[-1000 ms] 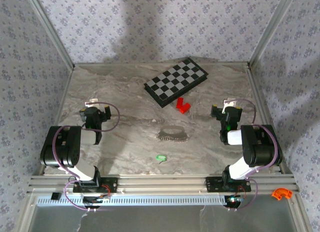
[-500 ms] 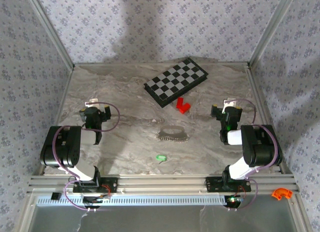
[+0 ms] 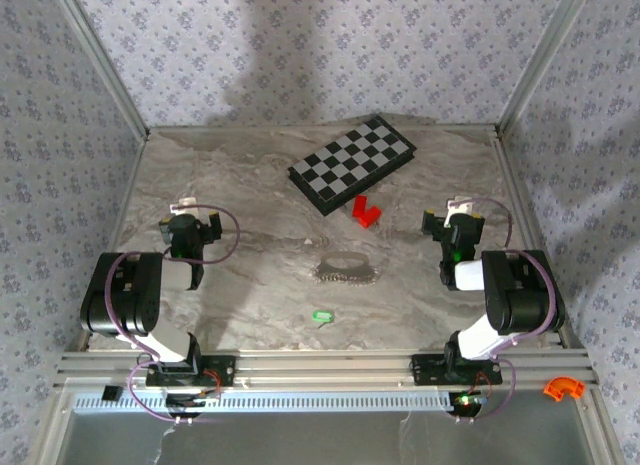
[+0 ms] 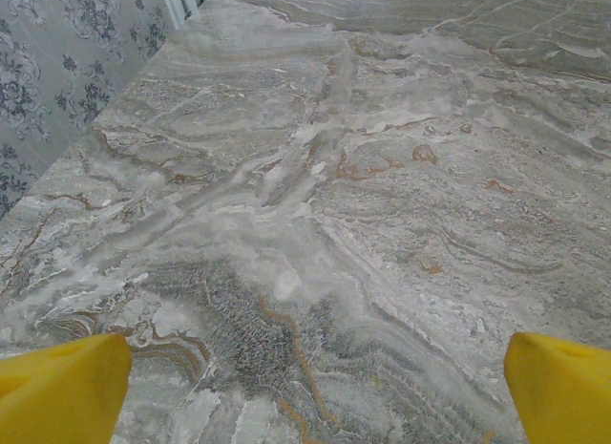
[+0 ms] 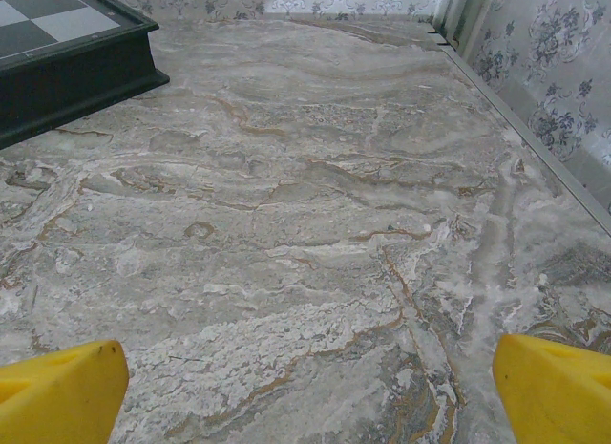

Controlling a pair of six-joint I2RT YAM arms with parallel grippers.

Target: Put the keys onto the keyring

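Item, the keys (image 3: 322, 316): one tiny piece, bright green head on a thin silvery shank, lying loose on the marbled grey worktop (image 3: 250, 185) close to its near edge, about midway between the arms. Its long axis is too small for us to read. Item, the keyring (image 3: 347, 271): a floppy loop of grey beaded chain, long axis roughly parallel to the near edge, just beyond the keys toward the far edge. Item, left end effector (image 3: 190, 223) and right end effector (image 3: 455, 225): yellow fingertips (image 4: 57, 387) spread wide apart on both, holding nothing. We judge the key lies inward and nearward of each, neither clearly closer; the chain sits nearer the right. Also a glossy checkered board (image 3: 352, 163) and a red block (image 3: 366, 211) toward the far edge.
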